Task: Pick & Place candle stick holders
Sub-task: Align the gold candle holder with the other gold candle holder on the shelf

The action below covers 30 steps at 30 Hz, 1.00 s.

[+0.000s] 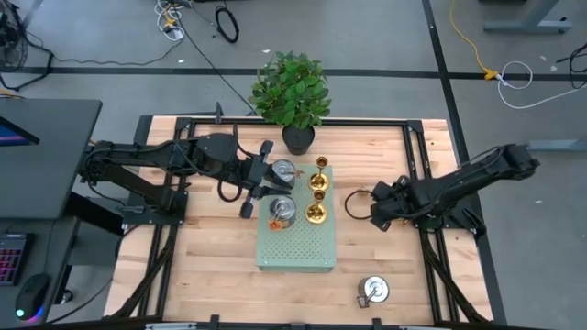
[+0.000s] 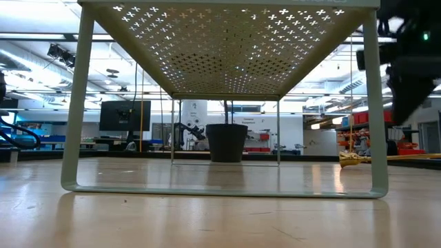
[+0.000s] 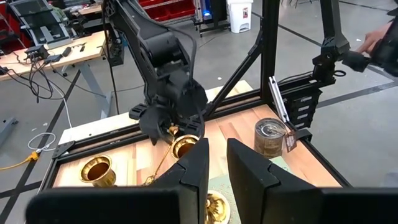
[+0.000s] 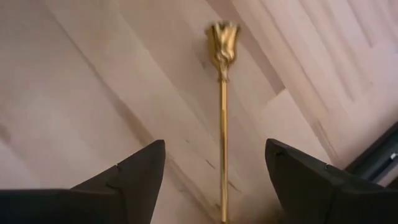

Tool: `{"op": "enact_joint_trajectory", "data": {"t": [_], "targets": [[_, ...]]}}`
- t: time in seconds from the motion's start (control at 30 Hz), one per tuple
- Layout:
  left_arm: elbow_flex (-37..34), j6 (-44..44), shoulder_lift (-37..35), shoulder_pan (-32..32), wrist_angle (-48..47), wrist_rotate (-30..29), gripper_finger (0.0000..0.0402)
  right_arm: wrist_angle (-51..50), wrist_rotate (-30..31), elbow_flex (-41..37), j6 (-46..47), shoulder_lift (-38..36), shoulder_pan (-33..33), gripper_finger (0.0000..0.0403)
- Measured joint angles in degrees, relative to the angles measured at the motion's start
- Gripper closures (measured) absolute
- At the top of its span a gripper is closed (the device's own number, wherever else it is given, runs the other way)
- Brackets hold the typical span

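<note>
Right gripper [image 4: 214, 180] wide open above the table — gold candle stick holder [image 4: 222, 106] lying flat between its fingers, untouched

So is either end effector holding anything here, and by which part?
Neither. The left end effector is nearly shut on nothing; the right end effector stands open astride a gold stem on the table.

wooden table [image 1: 211, 275] with green perforated board [image 1: 295, 246], potted plant [image 1: 292, 92], three silver holders [image 1: 373, 291]
</note>
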Motion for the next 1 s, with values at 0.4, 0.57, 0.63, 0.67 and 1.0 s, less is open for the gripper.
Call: {"op": "enact_joint_trajectory", "data": {"t": [0.4,0.57,0.63,0.67,1.0], "targets": [[-0.02,0.02,0.00,0.00,-0.62,0.00,0.0335,9.01,-1.05,-10.48,-1.38,1.36,-5.08,0.0121],[-0.02,0.00,0.00,0.00,-0.65,0.00,0.0335,13.57,-2.49,-12.14,-4.40,1.35,-7.84,0.0121],[-0.02,0.02,0.00,0.02,-0.70,0.00,0.0335,15.82,-2.64,-13.30,-5.38,1.35,-8.73,0.0122],[-0.02,0.01,0.00,0.02,-0.85,0.00,0.0335,16.90,-3.04,-13.93,-5.74,1.35,-9.17,0.0122],[-0.02,0.00,0.00,0.00,-0.95,0.00,0.0335,18.85,-3.67,-15.57,-6.32,1.35,-11.14,0.0189]]}}
